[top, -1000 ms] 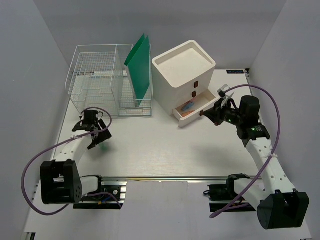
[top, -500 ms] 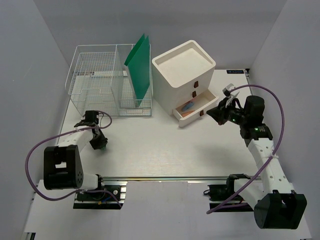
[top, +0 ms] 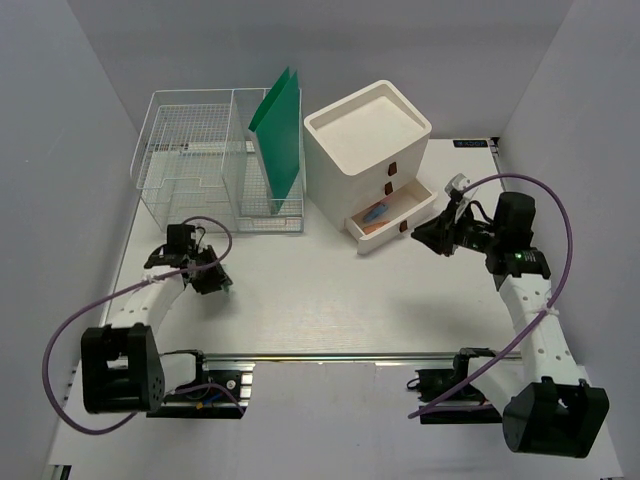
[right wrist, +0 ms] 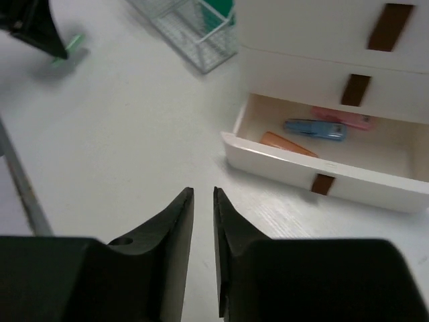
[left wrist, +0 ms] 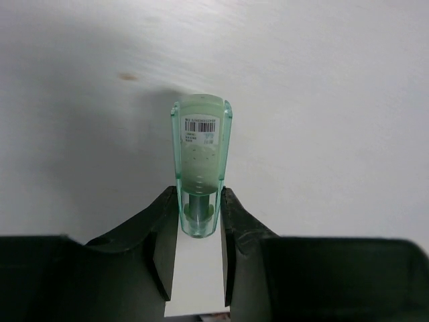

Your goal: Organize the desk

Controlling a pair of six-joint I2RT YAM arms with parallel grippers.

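Left gripper [left wrist: 200, 198]: jaws closed narrow on the near end of a translucent green stationery piece [left wrist: 200, 144] with a barcode label, well left of the white three-drawer box [top: 350, 170] and nearer the arm bases. The piece lies low over the desk [top: 330, 290]; whether it is lifted or resting cannot be told.

Right gripper [right wrist: 202, 194]: jaws a narrow slit apart, nothing between them, hovering just right of the box, at the front of its pulled-out bottom drawer [right wrist: 281, 164].

Drawer contents: blue clip-like item [right wrist: 315, 129], orange item [right wrist: 288, 143], pink item [right wrist: 342, 119].

Left of the box, at the far edge: wire basket [top: 190, 150], with a green folder [top: 280, 135] standing in the compartment next to the box.

Step in hand, as judged: pickup of the green piece for stowing. The next move calls for a firm pinch, a clear lift, and a carry right to the open drawer, with the right arm kept out of the way.
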